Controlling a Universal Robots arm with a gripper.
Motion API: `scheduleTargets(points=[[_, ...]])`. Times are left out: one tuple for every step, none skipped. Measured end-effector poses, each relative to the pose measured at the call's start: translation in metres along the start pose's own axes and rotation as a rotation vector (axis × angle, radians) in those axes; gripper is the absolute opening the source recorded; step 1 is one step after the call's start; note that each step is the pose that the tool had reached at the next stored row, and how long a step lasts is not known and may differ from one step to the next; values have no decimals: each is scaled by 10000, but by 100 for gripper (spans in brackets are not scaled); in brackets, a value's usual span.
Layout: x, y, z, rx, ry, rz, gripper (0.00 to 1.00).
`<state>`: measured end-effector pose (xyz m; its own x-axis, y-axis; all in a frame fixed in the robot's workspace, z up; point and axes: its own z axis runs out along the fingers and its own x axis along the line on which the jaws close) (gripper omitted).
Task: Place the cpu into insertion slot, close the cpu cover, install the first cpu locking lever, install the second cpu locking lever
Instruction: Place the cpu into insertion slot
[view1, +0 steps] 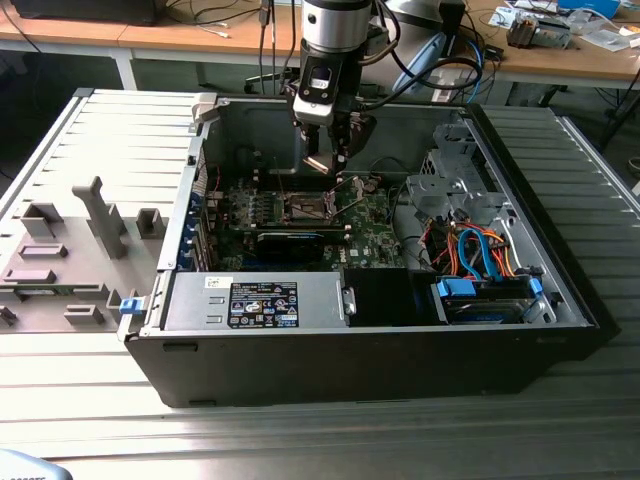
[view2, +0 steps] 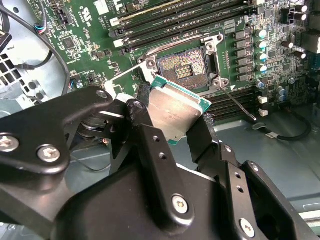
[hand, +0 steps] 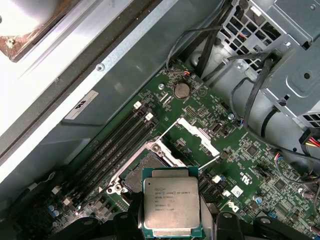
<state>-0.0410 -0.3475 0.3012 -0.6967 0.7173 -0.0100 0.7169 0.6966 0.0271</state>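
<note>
The cpu (view2: 175, 107), a flat square chip with a dull silver top and green edge, is clamped between my gripper's black fingers (view2: 145, 130). My gripper (view1: 325, 160) hangs inside the open computer case, a little above the board. The insertion slot (view2: 182, 67) lies uncovered on the green board just beyond the chip, its contact field showing. In the first wrist view the cpu (hand: 171, 202) hovers partly over the slot (hand: 140, 175), and the cpu cover (hand: 199, 134) stands swung open past it. A thin locking lever (view2: 237, 102) sticks out free beside the slot.
A grey power-supply box with a black label (view1: 262, 303) fills the case front. A long black expansion card (view1: 290, 240) lies near the slot. Memory slots (hand: 115, 145), a drive cage (view1: 450, 180) and blue and orange cables (view1: 480, 260) crowd the board's sides.
</note>
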Motion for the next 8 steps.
scheduleTargets(points=[[0, 0, 1, 0, 0, 9, 55], [0, 0, 1, 0, 0, 14, 55], [0, 0, 1, 0, 0, 22, 55], [0, 0, 1, 1, -1, 28, 55], [0, 0, 2, 0, -1, 39, 55], [0, 0, 2, 0, -1, 45, 55], [0, 0, 3, 1, -1, 51, 55], [0, 0, 3, 0, -1, 61, 55]])
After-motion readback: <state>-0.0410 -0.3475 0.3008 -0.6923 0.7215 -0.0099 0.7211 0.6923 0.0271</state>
